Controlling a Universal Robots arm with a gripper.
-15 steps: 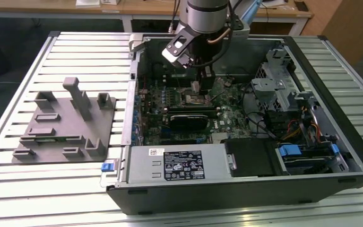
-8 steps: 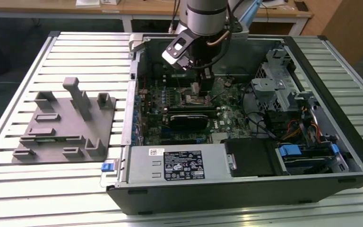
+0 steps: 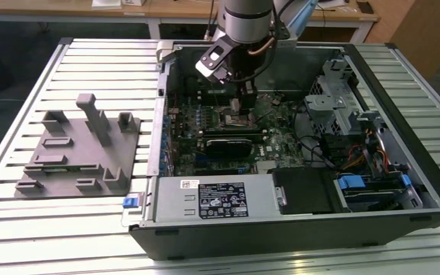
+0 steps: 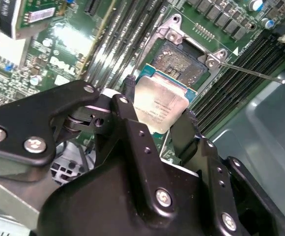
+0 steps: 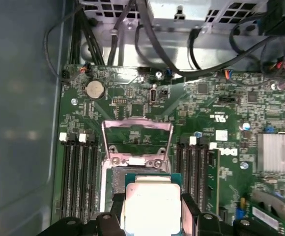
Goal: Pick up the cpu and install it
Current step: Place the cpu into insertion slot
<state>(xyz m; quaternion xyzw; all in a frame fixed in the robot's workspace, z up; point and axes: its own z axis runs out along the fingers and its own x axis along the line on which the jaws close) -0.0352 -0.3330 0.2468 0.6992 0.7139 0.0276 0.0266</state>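
**One cpu [image 5: 151,201] clamped above the uncovered socket [image 4: 182,59]**

Two black fingers [image 4: 128,123] of the single gripper [image 5: 152,219] pinch the cpu by opposite edges, still wide open against it. Its silvery-white top faces the cameras in both wrist views. The chip hangs over the near part of the socket, and the socket's bed of gold contacts shows past the chip's far edge. Whether chip and socket touch cannot be told.

Just beyond, one metal load plate [image 5: 137,140] stands hinged up. One thin retention lever [image 4: 250,72] sticks out beside the socket. Dark memory slots [image 5: 81,172] run along two sides of the socket, and four white latches [image 5: 62,137] mark their ends in the first wrist view. Farther along the green motherboard [image 5: 206,113] sits one round coin cell [image 5: 94,89]. Past it, black cables [image 5: 88,37] loop across the metal case wall.

In the exterior view, one arm [image 3: 243,23] reaches down into one opened computer case [image 3: 297,240], which lies on its side on a slatted metal table [image 3: 21,229]. One labelled power supply box [image 3: 212,197] sits at the case's near edge. One grey fixture plate [image 3: 59,169] with several raised blocks lies on the table to the exterior view's left of the case, apart from it — wooden desks [image 3: 174,7] stand behind.
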